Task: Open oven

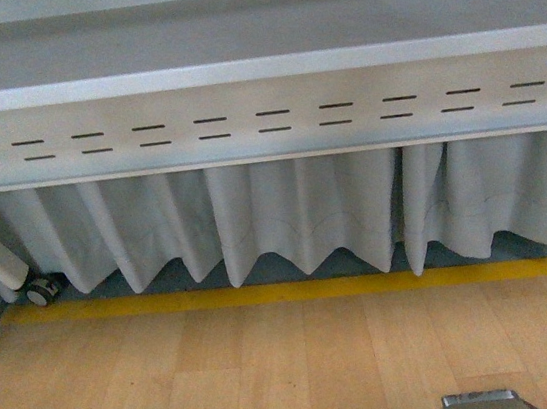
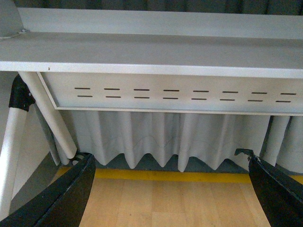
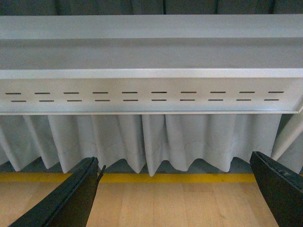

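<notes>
The oven is out of view in every frame. My left gripper (image 2: 170,189) is open and empty, its black fingers (image 2: 61,198) wide apart over the wooden floor. My right gripper (image 3: 175,194) is open and empty too, its black fingers (image 3: 66,198) spread apart. Neither arm shows in the front view. All views face a grey-white table and the white curtain under it.
A grey table with a slotted apron (image 1: 262,120) spans the far side, with a white pleated curtain (image 1: 295,212) below it. A yellow floor line (image 1: 295,290) runs along it. A table leg with a castor (image 1: 41,290) stands far left. A shiny metal object (image 1: 487,405) lies at the lower edge.
</notes>
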Controlling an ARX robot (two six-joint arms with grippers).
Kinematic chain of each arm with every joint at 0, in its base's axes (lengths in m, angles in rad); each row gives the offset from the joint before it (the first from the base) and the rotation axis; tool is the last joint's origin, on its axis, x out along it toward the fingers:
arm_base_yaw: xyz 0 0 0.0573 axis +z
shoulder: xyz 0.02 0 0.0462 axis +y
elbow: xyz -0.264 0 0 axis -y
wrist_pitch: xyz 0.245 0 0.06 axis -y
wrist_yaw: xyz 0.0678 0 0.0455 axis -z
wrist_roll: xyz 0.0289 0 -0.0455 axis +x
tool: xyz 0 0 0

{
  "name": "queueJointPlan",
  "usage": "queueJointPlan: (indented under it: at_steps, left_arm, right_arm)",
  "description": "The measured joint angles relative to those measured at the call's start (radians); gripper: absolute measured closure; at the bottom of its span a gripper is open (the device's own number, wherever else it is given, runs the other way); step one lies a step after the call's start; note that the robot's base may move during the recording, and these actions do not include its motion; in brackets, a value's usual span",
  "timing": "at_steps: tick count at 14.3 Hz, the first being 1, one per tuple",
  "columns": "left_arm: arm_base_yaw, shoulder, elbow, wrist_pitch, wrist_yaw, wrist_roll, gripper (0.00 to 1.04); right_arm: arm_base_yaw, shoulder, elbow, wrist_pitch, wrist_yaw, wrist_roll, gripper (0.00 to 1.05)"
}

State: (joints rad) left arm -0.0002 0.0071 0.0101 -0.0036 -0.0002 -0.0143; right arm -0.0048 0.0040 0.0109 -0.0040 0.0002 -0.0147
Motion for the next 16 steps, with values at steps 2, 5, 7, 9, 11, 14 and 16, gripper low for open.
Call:
queueJointPlan:
  at_steps: [2, 5, 7, 9, 11, 14, 16]
  left_arm:
    - [0.000, 0.000, 0.000, 0.000, 0.000, 0.000, 0.07]
    - [0.000, 0.000, 0.000, 0.000, 0.000, 0.000, 0.07]
    - [0.000, 0.000, 0.000, 0.000, 0.000, 0.000, 0.07]
    - [0.000, 0.000, 0.000, 0.000, 0.000, 0.000, 0.07]
    - [0.000, 0.000, 0.000, 0.000, 0.000, 0.000, 0.07]
    - [0.000, 0.000, 0.000, 0.000, 0.000, 0.000, 0.07]
    - [0.000, 0.000, 0.000, 0.000, 0.000, 0.000, 0.07]
  right_arm:
    - [0.000, 0.000, 0.000, 0.000, 0.000, 0.000, 0.06]
    - [0.000, 0.000, 0.000, 0.000, 0.000, 0.000, 0.06]
    - [0.000, 0.000, 0.000, 0.000, 0.000, 0.000, 0.06]
    - [0.000, 0.000, 0.000, 0.000, 0.000, 0.000, 0.06]
    - [0.000, 0.000, 0.000, 0.000, 0.000, 0.000, 0.06]
    - [0.000, 0.000, 0.000, 0.000, 0.000, 0.000, 0.06]
    - [0.000, 0.000, 0.000, 0.000, 0.000, 0.000, 0.06]
